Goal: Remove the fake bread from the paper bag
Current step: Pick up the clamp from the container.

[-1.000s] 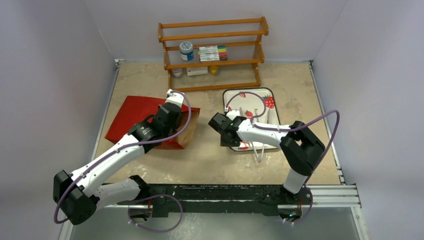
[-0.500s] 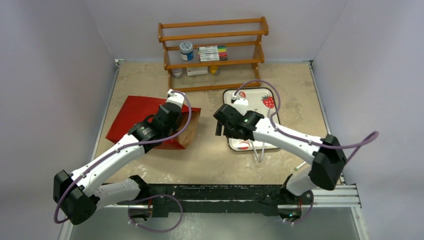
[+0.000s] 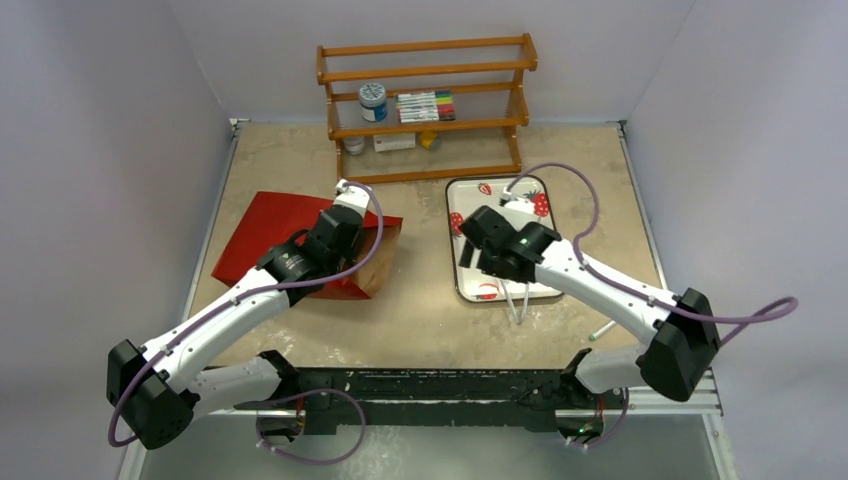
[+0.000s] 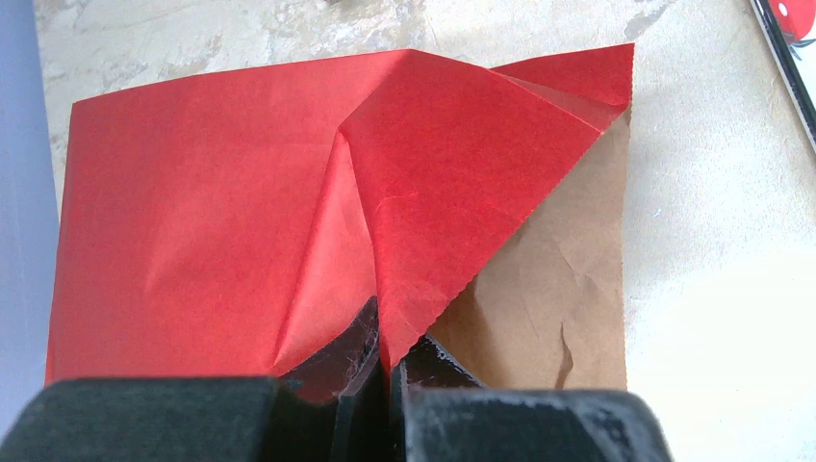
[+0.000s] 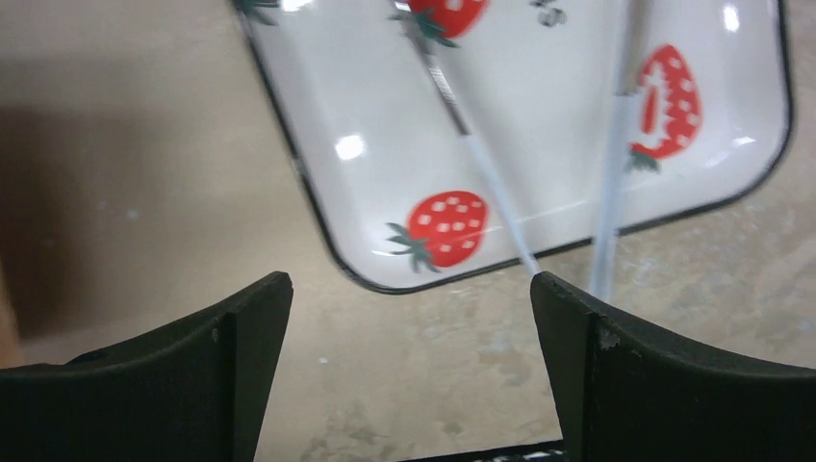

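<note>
The paper bag (image 3: 262, 232) lies flat on the left of the table, red outside, with its brown inside showing at the mouth (image 4: 553, 289) on the right. My left gripper (image 3: 345, 255) is shut on the red top flap at the mouth (image 4: 390, 361), pinching the paper between its fingers. Over the tray's near left corner, my right gripper (image 3: 468, 256) stands open, with only table and tray between its fingers (image 5: 409, 289). No fake bread shows in any view.
A white strawberry-print tray (image 3: 500, 182) lies right of the bag, its bare floor (image 5: 539, 115) showing from the right wrist. Two thin white sticks (image 3: 515, 300) cross its near edge. A wooden shelf (image 3: 425, 105) with markers and jars stands at the back. A pen (image 3: 601, 331) lies near right.
My right arm rose and shifted a little right over the tray's left side, and its jaws opened wide. The left arm and the bag have stayed put.
</note>
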